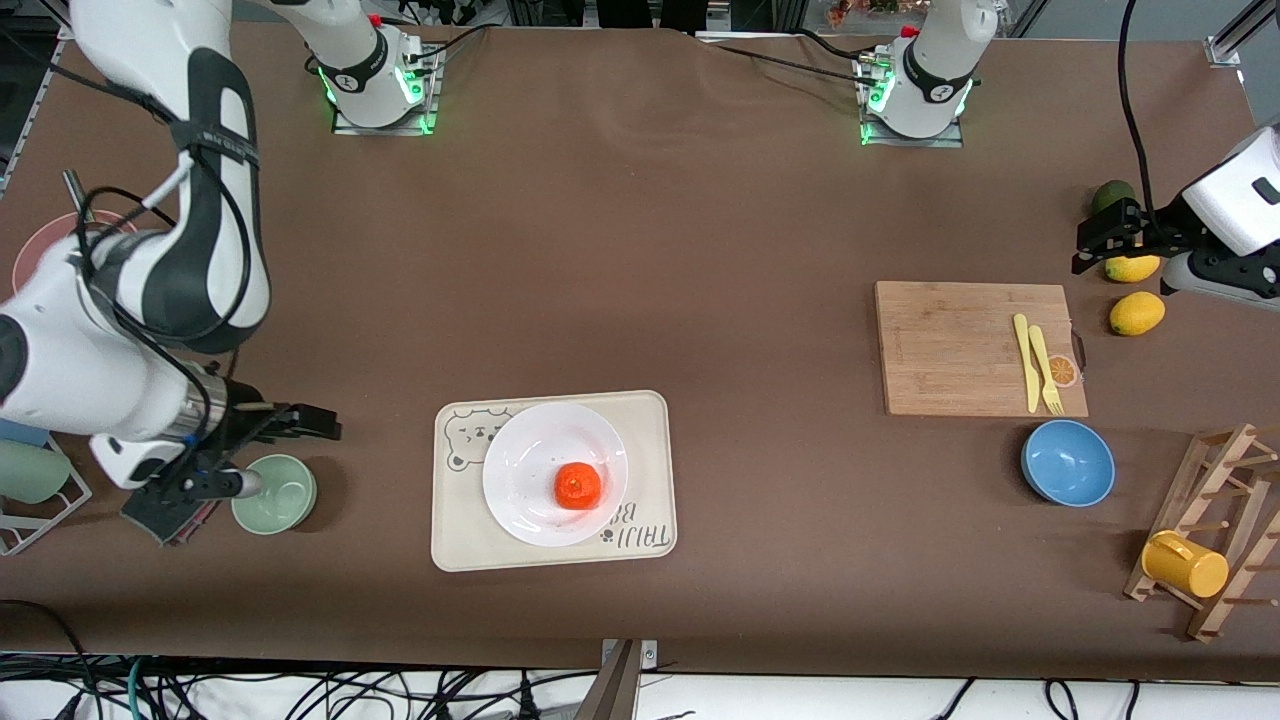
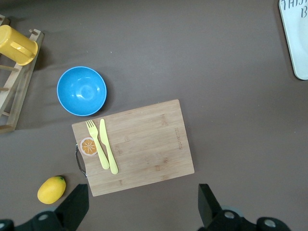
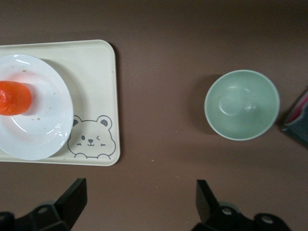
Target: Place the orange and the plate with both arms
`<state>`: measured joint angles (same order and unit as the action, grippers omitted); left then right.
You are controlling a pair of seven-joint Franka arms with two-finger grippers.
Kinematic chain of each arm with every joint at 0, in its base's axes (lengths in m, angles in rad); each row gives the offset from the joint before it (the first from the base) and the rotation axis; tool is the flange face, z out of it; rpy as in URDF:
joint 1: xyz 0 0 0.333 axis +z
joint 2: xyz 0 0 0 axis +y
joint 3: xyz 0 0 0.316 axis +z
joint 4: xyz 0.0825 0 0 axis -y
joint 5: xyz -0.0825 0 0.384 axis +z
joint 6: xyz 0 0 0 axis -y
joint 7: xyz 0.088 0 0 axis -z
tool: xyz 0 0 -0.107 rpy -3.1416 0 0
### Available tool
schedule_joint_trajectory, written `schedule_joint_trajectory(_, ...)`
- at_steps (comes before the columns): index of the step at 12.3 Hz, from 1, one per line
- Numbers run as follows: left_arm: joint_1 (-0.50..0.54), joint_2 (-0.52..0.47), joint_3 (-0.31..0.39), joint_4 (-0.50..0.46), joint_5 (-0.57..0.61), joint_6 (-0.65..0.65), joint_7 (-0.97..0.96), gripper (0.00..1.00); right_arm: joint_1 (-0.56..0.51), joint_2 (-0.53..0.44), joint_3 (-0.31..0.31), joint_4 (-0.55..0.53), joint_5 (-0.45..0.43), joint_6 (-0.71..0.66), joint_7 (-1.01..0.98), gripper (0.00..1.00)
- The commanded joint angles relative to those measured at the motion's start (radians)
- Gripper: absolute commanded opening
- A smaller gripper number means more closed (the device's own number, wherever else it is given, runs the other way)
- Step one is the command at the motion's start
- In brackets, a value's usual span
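I see the orange sitting on the plate, a bit off centre toward the front camera. The plate rests on the beige tray with the bear drawing.

My right gripper hangs over bare table, just beside the green bowl, between it and the tray; fingers apart, holding nothing. My left gripper is up at the left arm's end of the table, over the lemons beside the cutting board; fingers apart too, empty.

The yellow fork and knife lie side by side on the board. The blue bowl sits nearer the front camera than the board, with the wooden rack and yellow cup beside it.
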<state>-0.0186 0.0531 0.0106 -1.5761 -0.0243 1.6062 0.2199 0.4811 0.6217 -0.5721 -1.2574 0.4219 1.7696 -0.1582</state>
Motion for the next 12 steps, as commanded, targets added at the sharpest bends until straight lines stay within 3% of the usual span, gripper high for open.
schedule_joint_trajectory(1,-0.001,0.008,0.003,0.022,-0.012,-0.017,0.016,1.00,-0.001,-0.103,-0.009,-0.017,-0.083,-0.056,0.009,1.00)
schedule_joint_trajectory(7,-0.001,0.008,0.003,0.022,-0.012,-0.017,0.016,1.00,0.002,-0.137,-0.097,-0.016,-0.083,-0.137,-0.010,1.00)
schedule_joint_trajectory(8,-0.001,0.008,0.003,0.022,-0.012,-0.017,0.016,1.00,-0.001,-0.169,-0.077,-0.029,-0.065,-0.125,-0.008,1.00)
schedule_joint_trajectory(9,-0.001,0.008,0.003,0.024,-0.012,-0.017,0.016,1.00,-0.048,-0.201,-0.007,-0.036,-0.075,-0.139,0.002,1.00)
schedule_joint_trajectory(11,-0.001,0.008,0.003,0.022,-0.012,-0.017,0.016,1.00,-0.282,-0.323,0.270,-0.109,-0.208,-0.140,0.006,1.00)
schedule_joint_trajectory(12,-0.001,0.008,0.003,0.022,-0.012,-0.017,0.016,1.00,-0.376,-0.392,0.379,-0.172,-0.268,-0.139,0.031,1.00)
